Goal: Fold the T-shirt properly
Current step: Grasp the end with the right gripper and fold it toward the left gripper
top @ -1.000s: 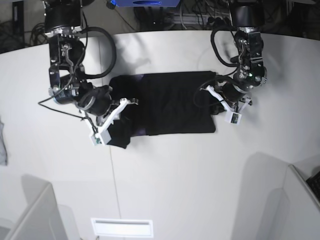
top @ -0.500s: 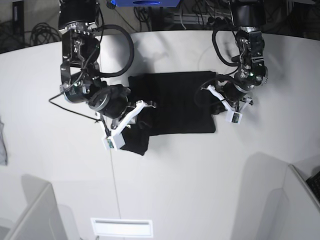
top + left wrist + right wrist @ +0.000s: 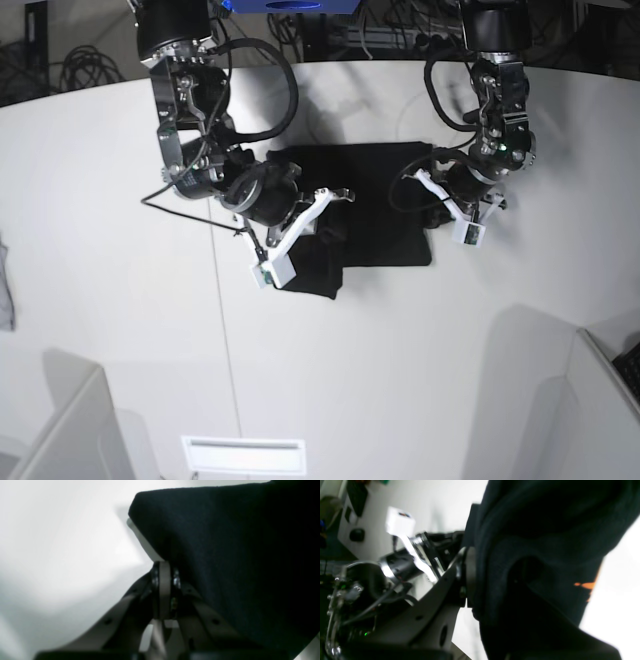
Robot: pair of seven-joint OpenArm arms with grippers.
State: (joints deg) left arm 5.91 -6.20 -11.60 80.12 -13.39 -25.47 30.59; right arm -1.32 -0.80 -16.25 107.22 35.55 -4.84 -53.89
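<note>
The black T-shirt (image 3: 385, 195) lies in the middle of the white table (image 3: 120, 330). My right gripper (image 3: 335, 195) is shut on its left part, which it holds lifted and folded over toward the right, with a flap hanging down to the front (image 3: 310, 275). In the right wrist view the cloth (image 3: 532, 542) drapes over the gripper (image 3: 472, 580) and hides one finger; a bit of orange print (image 3: 585, 585) shows. My left gripper (image 3: 432, 205) sits at the shirt's right edge. In the left wrist view its fingers (image 3: 163, 580) are pressed together at the edge of the cloth (image 3: 237, 555).
A small grey cloth scrap (image 3: 5, 285) lies at the table's far left edge. Grey partitions stand at the front left (image 3: 70, 430) and front right (image 3: 600, 400). Cables and equipment (image 3: 320, 20) lie behind the table's back edge.
My right gripper has carried the shirt's left part to the right, over the rest of the shirt, which now looks narrower. The left arm has stayed in place.
</note>
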